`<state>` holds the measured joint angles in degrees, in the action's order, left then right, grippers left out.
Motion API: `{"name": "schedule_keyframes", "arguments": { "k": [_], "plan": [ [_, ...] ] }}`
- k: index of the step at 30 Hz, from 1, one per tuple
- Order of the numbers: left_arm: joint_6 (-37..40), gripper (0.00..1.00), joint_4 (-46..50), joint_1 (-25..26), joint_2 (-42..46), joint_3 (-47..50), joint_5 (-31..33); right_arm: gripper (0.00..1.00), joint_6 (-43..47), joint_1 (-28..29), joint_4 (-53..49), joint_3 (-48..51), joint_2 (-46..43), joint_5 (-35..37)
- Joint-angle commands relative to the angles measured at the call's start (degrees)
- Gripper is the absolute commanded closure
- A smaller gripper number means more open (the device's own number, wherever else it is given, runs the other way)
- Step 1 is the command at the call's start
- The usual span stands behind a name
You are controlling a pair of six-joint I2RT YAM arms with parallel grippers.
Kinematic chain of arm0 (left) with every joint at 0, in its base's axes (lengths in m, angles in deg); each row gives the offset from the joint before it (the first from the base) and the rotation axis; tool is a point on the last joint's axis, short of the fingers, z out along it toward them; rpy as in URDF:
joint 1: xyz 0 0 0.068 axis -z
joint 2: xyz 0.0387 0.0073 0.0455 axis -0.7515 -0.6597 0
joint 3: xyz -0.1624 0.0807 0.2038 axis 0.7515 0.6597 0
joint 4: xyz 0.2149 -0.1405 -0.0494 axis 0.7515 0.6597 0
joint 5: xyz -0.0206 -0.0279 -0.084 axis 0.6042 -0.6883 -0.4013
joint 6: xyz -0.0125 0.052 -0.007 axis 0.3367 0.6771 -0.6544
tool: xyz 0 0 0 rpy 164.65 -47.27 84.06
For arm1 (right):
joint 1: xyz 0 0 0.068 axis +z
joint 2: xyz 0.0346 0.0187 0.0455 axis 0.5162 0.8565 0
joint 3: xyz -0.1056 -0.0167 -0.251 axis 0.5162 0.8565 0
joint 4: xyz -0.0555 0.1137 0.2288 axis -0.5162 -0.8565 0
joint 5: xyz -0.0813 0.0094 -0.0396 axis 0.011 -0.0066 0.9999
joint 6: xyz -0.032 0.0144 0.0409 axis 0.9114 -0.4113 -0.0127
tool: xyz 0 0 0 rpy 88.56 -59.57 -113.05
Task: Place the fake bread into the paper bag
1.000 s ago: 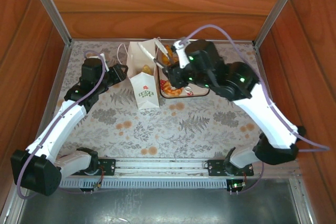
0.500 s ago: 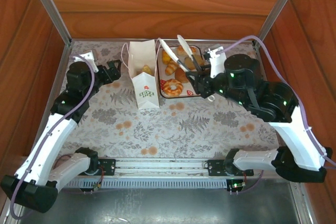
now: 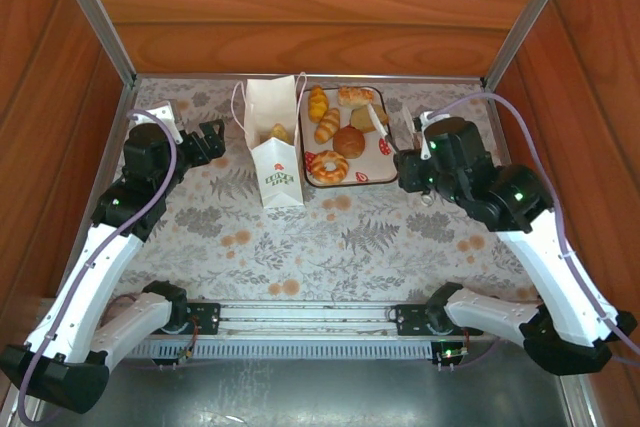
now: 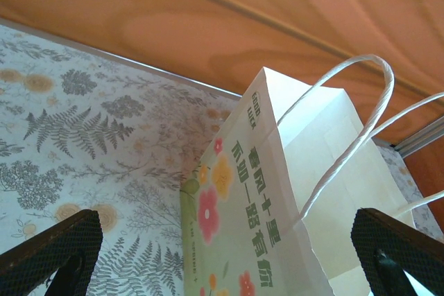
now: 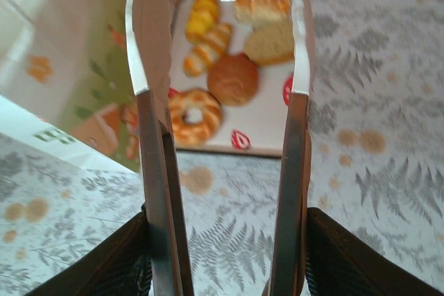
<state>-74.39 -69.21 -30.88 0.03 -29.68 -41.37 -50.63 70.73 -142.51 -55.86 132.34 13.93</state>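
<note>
the left gripper [image 3: 208, 137] stands wide open and empty, with the paper bag [image 4: 291, 192] upright just ahead of its fingers. the right gripper [image 3: 408, 152] is clamped on metal tongs [image 5: 149, 136], whose blades are apart and empty. the bread [image 5: 234, 77] lies on a tray [image 5: 267, 119] just beyond the tong tips. one piece [image 3: 280, 132] sits inside the bag.

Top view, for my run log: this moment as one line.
left pincer: open beside paper bag | right pincer: holds tongs, empty | bag: one pastry inside | strawberry-print tray: six pastries
</note>
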Motion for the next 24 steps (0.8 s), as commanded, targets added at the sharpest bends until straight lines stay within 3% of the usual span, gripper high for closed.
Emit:
{"name": "schedule_keyframes", "arguments": {
  "k": [1, 7, 24],
  "plan": [
    [1.1, 0.02, 1.4, -0.4, 0.8, 0.6, 0.9, 0.43, -0.3, -3.6, 2.9, 4.7, 0.1, -6.7],
    [1.5, 0.02, 1.9, -0.5, 0.4, 0.2, 0.1, 0.43, 1.9, -9.0, 10.1, 12.3, 4.8, -15.4],
    [1.4, 0.02, 3.1, -0.7, 0.7, 0.5, -2.5, 0.41, 5.1, -14.1, 20.5, 10.0, 26.3, -17.2]
  ]
}}
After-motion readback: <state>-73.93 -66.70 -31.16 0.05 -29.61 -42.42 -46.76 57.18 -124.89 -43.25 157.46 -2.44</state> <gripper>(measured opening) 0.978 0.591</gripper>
